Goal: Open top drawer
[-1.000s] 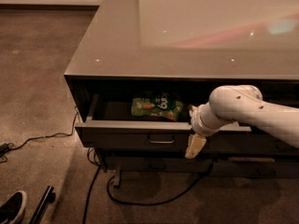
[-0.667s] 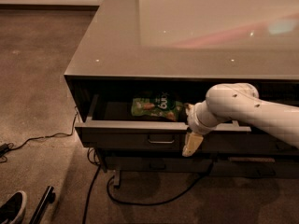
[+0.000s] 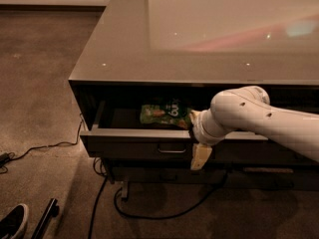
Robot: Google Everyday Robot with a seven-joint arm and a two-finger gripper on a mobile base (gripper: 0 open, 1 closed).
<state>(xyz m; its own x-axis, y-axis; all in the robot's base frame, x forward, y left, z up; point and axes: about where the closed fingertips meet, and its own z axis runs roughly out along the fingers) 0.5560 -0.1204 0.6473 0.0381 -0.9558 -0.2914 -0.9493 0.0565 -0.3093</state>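
Arm (image 3: 269, 121) from right, bent; gripper (image 3: 200, 158) hangs centre, downward.

Smooth plastic gripper (image 3: 201, 157) at matt top drawer (image 3: 134, 146)

Office-like room: concrete floor, cables (image 3: 47, 147), counter (image 3: 124, 49)

The gripper (image 3: 199, 159) is shifted slightly to the left along the front of the top drawer (image 3: 129, 142), and is now hung just right of the loop pull (image 3: 172, 149), nearer to it than a second ago. The white arm (image 3: 239, 111) is carried leftward with it. The gap that was seen between the wrist and the right end of the green packet (image 3: 162, 114) in the drawer is closed, so the two are now met in the view.
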